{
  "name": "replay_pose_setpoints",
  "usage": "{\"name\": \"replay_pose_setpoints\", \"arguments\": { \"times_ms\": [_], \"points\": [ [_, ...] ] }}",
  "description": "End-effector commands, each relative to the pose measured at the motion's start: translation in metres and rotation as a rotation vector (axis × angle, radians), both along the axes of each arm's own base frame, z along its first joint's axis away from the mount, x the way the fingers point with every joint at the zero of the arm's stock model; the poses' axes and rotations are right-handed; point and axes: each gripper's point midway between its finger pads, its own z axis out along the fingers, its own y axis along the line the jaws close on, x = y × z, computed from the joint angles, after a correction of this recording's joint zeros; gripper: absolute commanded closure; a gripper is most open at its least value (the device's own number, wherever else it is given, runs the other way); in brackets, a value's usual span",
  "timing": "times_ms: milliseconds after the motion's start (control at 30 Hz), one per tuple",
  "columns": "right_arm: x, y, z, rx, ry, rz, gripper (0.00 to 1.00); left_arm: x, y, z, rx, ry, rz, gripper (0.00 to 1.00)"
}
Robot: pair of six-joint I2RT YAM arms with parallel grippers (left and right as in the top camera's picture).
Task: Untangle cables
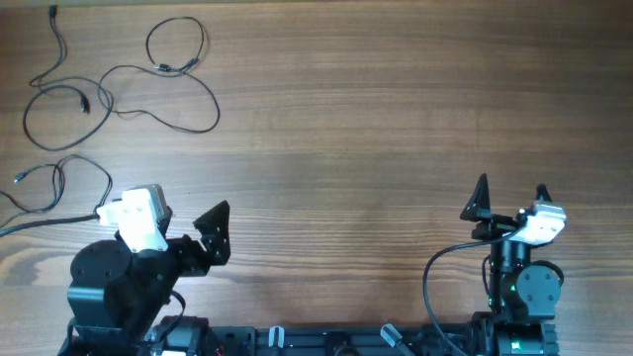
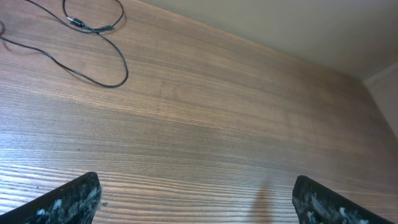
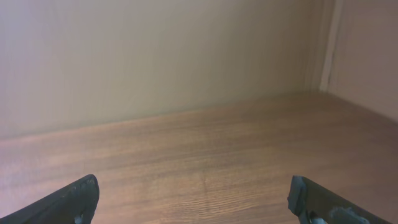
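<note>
Black thin cables [image 1: 176,68] are lying in loose loops on the table [image 1: 376,119], well ahead-left of my left fingers [image 1: 216,222], far from my right fingers [image 1: 481,200]. Both pairs are standing spread, empty. Risk, as I am judging it: tugging a crossed strand, tightening a knot.

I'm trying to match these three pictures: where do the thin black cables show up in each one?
Overhead: thin black cables lie in the top-left corner.
Left wrist: one loop of them at top left.
Right wrist: not in it.
Shared landmark: the brown wooden table.
</note>
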Motion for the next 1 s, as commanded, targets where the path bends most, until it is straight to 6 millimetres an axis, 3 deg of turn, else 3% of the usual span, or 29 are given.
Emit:
{"name": "replay_pose_setpoints", "arguments": {
  "times_ms": [0, 967],
  "points": [
    [0.0004, 0.0066, 0.0009, -0.114, 0.007, 0.040, 0.00, 0.0001, -0.0006, -0.0003, 0.018, -0.007, -0.013, 0.00],
    [0.0001, 0.0046, 0.0021, -0.110, 0.003, 0.028, 0.00, -0.0021, 0.0006, 0.0012, 0.017, -0.018, -0.008, 0.00]
  ]
}}
